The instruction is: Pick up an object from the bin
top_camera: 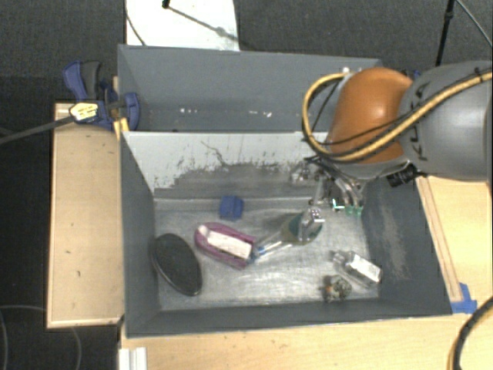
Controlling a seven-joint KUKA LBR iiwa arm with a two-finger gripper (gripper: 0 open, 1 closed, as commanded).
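Note:
My gripper [317,206] hangs below the orange cover at the right middle of the bin. Its lower end is right above the round, shiny head of a spoon-like tool [296,230], whose pale handle runs down-left across the floor. That handle ends at a purple oblong thing with a white label [223,245]. A small blue block [230,206] lies near the back wall, left of the gripper. A small white and silver piece [357,267] rests on the floor below and to the right of the gripper.
A black oval pad [176,264] lies in the front left corner. A small dark bit [337,287] sits near the front wall at the right. The arm and its yellow cables cover the bin's right rear corner.

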